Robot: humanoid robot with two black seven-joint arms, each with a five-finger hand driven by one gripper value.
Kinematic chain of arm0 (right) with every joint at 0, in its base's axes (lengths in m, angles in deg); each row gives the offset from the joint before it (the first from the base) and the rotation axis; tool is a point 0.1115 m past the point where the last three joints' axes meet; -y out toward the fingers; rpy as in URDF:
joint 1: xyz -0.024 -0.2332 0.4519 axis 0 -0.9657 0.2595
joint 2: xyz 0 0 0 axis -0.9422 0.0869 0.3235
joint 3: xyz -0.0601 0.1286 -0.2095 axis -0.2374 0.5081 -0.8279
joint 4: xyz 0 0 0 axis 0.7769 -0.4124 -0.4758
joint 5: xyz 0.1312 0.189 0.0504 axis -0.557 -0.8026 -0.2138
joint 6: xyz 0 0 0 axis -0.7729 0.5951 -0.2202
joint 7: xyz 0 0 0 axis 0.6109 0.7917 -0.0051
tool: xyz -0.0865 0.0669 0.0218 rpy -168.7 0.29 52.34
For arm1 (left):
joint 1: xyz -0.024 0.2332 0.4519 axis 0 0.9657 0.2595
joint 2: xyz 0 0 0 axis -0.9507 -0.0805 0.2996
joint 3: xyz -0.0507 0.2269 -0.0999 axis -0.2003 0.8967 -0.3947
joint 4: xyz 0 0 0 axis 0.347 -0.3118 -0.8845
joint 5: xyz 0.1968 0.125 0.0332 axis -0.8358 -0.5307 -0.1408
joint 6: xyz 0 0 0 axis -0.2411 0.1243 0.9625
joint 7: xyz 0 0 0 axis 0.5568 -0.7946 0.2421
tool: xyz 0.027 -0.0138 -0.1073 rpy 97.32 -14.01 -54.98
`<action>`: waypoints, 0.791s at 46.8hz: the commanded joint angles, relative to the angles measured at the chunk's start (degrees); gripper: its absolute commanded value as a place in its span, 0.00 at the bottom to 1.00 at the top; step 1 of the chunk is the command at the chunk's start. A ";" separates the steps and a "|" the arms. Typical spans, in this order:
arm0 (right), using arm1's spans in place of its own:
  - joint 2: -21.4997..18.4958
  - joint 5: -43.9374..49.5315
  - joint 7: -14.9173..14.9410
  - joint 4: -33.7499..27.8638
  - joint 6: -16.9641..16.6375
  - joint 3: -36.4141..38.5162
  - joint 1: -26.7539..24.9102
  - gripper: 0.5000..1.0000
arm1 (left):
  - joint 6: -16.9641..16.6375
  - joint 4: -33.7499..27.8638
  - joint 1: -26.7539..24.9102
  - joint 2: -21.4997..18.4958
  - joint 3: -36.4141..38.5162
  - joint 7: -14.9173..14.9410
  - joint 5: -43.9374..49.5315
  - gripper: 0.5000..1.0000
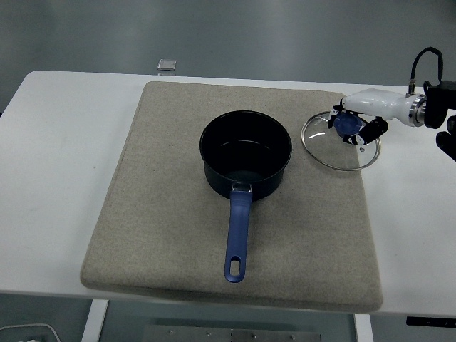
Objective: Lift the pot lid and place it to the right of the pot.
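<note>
You are looking down on a white table (64,178) that fills most of the view. A large beige mat (157,214) lies flat on it, covering the middle of the surface and reaching close to the near edge.

On the mat, slightly above its centre, stands a dark blue pot (245,162), upright and uncovered, so you can see straight into its dark interior. Its blue handle (236,239) points toward the near edge of the table and ends in a hanging hole.

To the right of the pot, only slightly apart from it, you find the glass pot lid (341,140). It sits at the mat's far right corner, its metal rim overlapping the mat's right edge, part over mat and part over bare table. Whether the rim rests fully on the surface or is held slightly off it cannot be told from this view.

The right hand (353,127) comes in from the right edge on a white wrist section, and its dark fingers are closed around the blue knob (347,125) at the lid's centre, pinching it.

A small grey square object (167,65) lies at the table's far edge, beyond the mat.
</note>
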 commanded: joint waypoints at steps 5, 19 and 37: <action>0.13 -1.42 0.00 0.40 -0.88 0.53 -0.28 0.12 | 0.00 0.00 0.00 0.00 -0.06 0.00 0.01 1.00; 0.21 -6.44 0.00 0.49 -3.08 0.00 -0.28 0.59 | 0.00 0.00 0.00 0.00 0.02 0.00 0.01 1.00; 0.39 -6.26 0.00 0.49 -3.17 -0.09 0.07 0.62 | 0.00 0.00 -0.08 0.00 0.02 0.00 0.01 1.00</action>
